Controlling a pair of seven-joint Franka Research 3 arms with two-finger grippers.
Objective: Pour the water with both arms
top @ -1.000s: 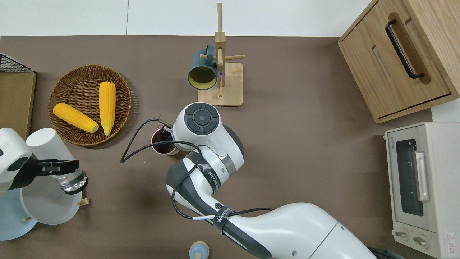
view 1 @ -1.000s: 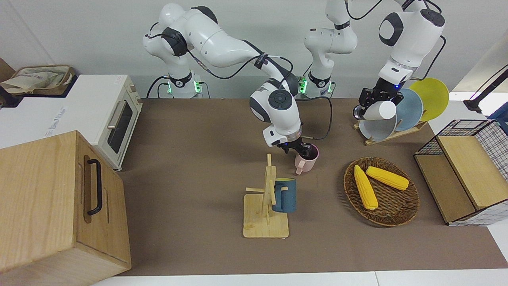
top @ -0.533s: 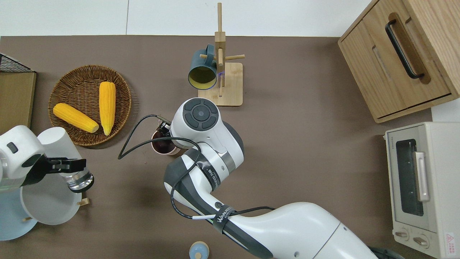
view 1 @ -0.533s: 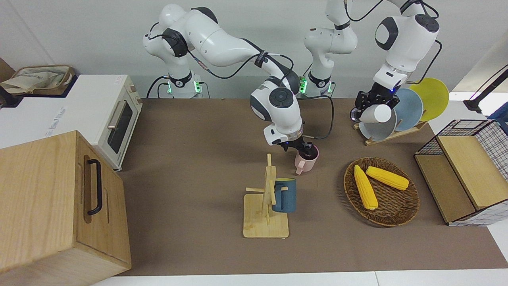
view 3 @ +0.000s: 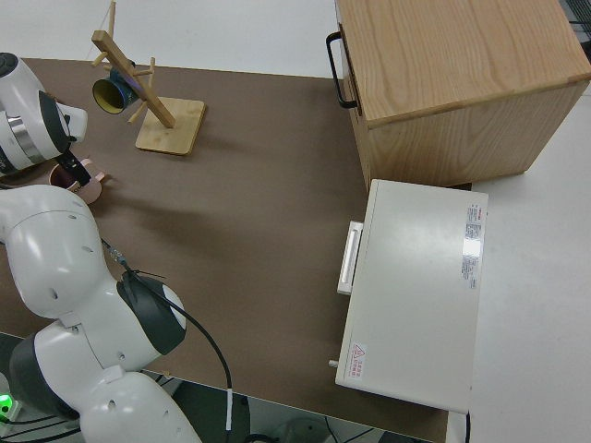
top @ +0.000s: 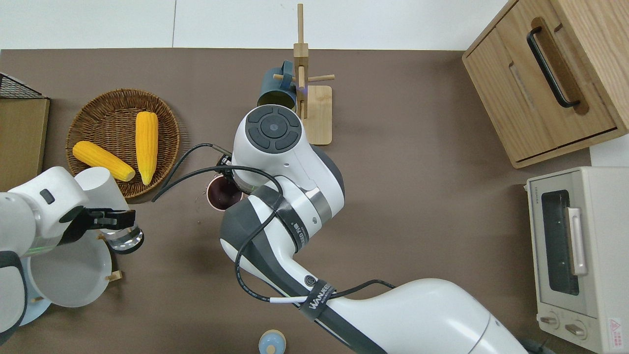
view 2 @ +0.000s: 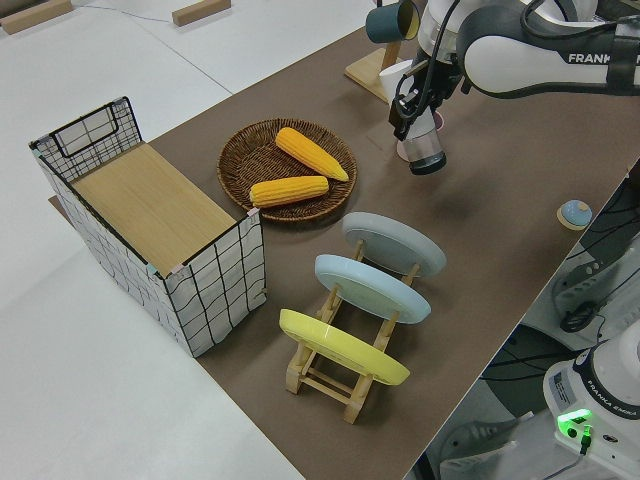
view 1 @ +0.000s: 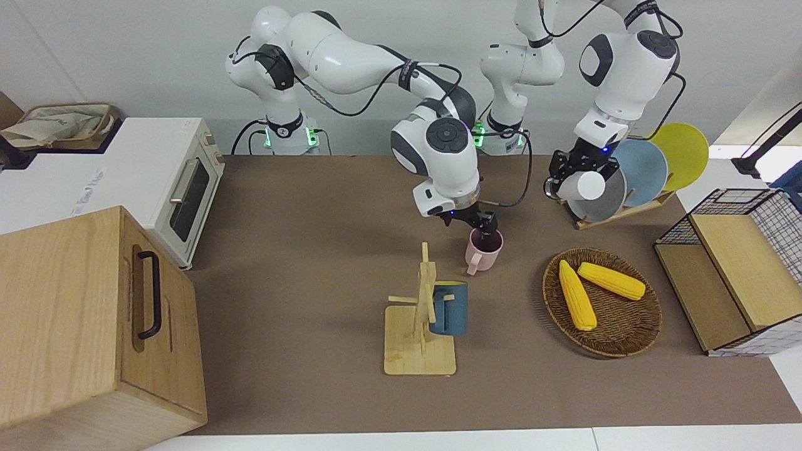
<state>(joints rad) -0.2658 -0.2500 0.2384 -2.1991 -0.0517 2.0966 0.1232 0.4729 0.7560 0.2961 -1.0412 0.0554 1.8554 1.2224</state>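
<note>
A pink mug (view 1: 481,255) stands on the brown table mat near its middle, its dark inside showing from above (top: 221,194). My right gripper (view 1: 486,228) reaches down toward the mug's mouth and is open; in the overhead view the wrist hides most of the fingers. My left gripper (top: 105,219) is shut on a white bottle (top: 100,189), held tilted in the air with its clear end (top: 125,241) lowest. The bottle (view 1: 588,186) hangs over the mat between the plate rack and the pink mug, apart from the mug.
A wooden mug tree (view 1: 420,351) with a blue mug (view 1: 450,308) stands farther from the robots than the pink mug. Toward the left arm's end are a corn basket (view 1: 620,332), plate rack (view 1: 633,169) and wire crate (view 1: 745,213). A wooden cabinet (view 1: 94,326) and toaster oven (view 1: 182,181) stand at the right arm's end.
The left arm has carried the bottle only a little toward the pink mug. The right arm's wrist has risen; the mug has hardly moved.
</note>
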